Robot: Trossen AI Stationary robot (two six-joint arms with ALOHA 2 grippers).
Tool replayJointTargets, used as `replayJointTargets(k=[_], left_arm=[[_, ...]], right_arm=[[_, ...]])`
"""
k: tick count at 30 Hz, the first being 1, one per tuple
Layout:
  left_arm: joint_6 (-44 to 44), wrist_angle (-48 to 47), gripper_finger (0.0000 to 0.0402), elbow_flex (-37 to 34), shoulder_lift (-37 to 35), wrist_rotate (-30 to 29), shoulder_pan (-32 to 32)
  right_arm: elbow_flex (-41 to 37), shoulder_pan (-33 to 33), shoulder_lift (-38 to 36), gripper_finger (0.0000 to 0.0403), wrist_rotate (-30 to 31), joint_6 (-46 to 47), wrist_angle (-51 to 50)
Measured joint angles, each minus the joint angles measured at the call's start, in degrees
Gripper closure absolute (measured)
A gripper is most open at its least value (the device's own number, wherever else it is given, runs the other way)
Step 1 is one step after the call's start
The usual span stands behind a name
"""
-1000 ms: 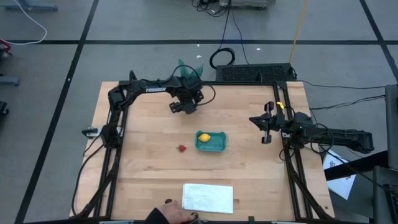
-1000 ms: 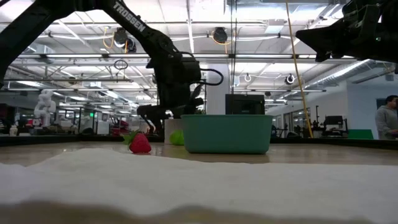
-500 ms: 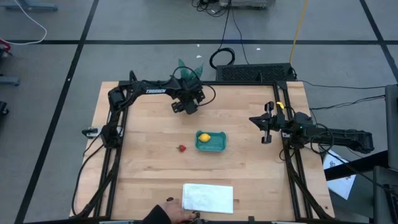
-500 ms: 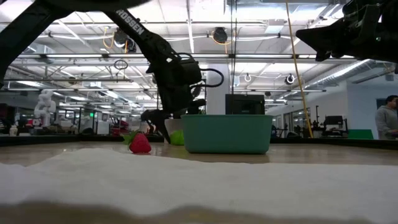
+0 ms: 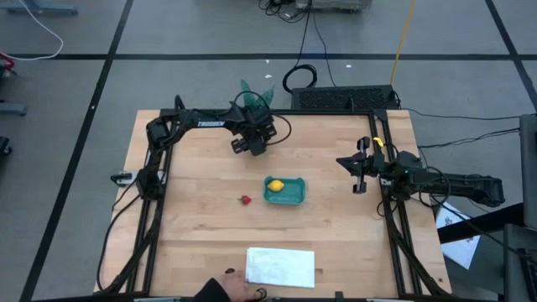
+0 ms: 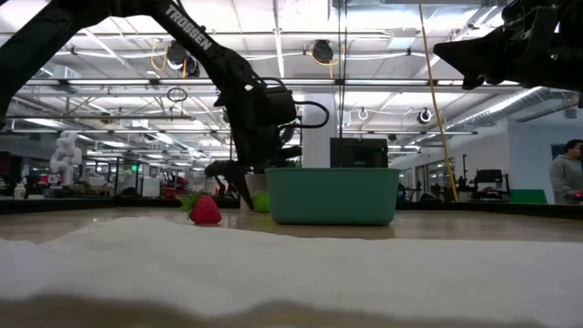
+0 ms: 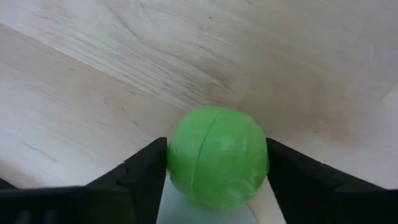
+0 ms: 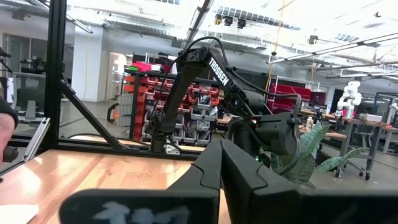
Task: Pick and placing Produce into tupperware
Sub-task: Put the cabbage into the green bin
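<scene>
Wooden worktop (image 5: 201, 226): your left gripper (image 7: 214, 165) at 12 o'clock, fingers closing around lime-green ball (image 7: 217, 155). Lemon (image 5: 275, 185) inside teal tupperware (image 5: 291, 198) at centre, strawberry (image 5: 245, 200) just at its 9 o'clock. Right gripper (image 5: 359, 174) at 3 o'clock, fingers together.

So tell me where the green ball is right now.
The green ball sits on the table at its far edge, between the left gripper's jaws, near the potted plant and beyond the tupperware.

White "TROSSEN" lettering along the left arm (image 6: 196, 41), upper link.
</scene>
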Motion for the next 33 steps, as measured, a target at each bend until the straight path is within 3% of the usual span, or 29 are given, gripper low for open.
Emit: replayJointTargets(k=[6, 12, 33], left_arm=[[0.22, 0.17, 0.0199, 0.02, 0.00, -0.81, -0.06], [0.66, 0.63, 0.0180, 0.02, 0.00, -3.09, -0.93], [-1.84, 3.10, 0.0177, 1.27, -0.07, -6.16, -3.37]], right_arm=[[0.01, 0.01, 0.00, 0.0403, 0.00, 0.00, 0.00], [0.00, 0.00, 0.00, 0.0403, 0.00, 0.00, 0.00], [0.02, 0.01, 0.00, 0.0403, 0.00, 0.00, 0.00]])
